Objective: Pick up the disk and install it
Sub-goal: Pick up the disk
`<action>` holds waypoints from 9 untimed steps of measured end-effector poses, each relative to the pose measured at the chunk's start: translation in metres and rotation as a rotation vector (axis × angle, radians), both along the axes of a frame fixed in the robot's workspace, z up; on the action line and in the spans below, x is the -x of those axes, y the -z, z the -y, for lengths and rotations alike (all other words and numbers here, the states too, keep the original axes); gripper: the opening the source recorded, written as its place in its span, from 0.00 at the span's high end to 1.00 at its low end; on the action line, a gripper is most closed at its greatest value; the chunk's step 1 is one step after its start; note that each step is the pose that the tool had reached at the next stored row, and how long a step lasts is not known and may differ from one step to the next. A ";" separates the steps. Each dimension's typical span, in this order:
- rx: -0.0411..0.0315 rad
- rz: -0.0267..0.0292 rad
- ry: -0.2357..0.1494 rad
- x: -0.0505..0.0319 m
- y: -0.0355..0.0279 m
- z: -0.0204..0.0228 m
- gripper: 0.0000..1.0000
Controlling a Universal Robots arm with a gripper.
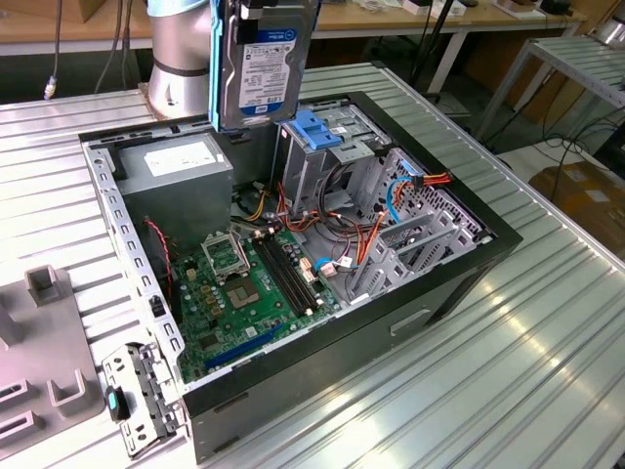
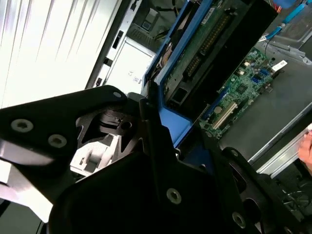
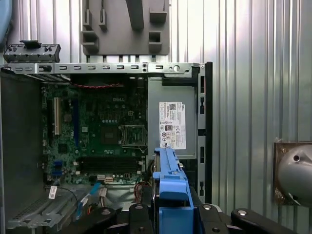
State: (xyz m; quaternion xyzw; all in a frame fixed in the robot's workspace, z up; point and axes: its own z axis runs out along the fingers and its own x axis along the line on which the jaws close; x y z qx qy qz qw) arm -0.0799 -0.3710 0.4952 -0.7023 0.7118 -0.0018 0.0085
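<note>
The disk [image 1: 266, 68] hangs on edge in the air over the back of the open computer case [image 1: 459, 274], label facing the exterior view, blue side rails vertical. My gripper [image 1: 262, 12] is shut on its upper end. The disk's lower edge is just above and beside the blue-topped drive cage [image 1: 317, 132], apart from it. In the first wrist view, the disk's blue rail [image 3: 170, 192] points down between the gripper [image 3: 170, 217] fingers, over the cage area beside the power supply [image 3: 173, 124]. The second wrist view shows the disk's green circuit-board side [image 2: 209, 44].
The motherboard [image 1: 244, 283] lies on the case floor with red and orange cables [image 1: 361, 234] next to the cage. A grey fixture plate [image 1: 49, 371] and a loose metal bracket [image 1: 137, 396] sit on the ribbed table at the exterior view's left. The arm's base [image 1: 181, 59] stands behind the case.
</note>
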 end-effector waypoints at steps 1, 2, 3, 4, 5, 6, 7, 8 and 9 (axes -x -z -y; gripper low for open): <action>0.0000 0.0000 0.000 -0.0142 0.0000 0.0000 0.63; 0.0000 0.0000 0.000 -0.0215 0.0001 0.0001 0.63; 0.0001 0.0000 0.000 -0.0235 0.0000 0.0001 0.63; 0.0001 -0.0001 0.000 -0.0254 0.0000 0.0001 0.63; 0.0001 -0.0001 0.000 -0.0276 0.0001 0.0001 0.63; 0.0000 -0.0001 0.000 -0.0292 0.0001 0.0001 0.63; 0.0001 0.0000 0.000 -0.0329 0.0001 0.0001 0.63; 0.0001 -0.0001 0.000 -0.0363 0.0002 0.0001 0.63; 0.0000 0.0000 0.000 -0.0401 0.0002 0.0001 0.63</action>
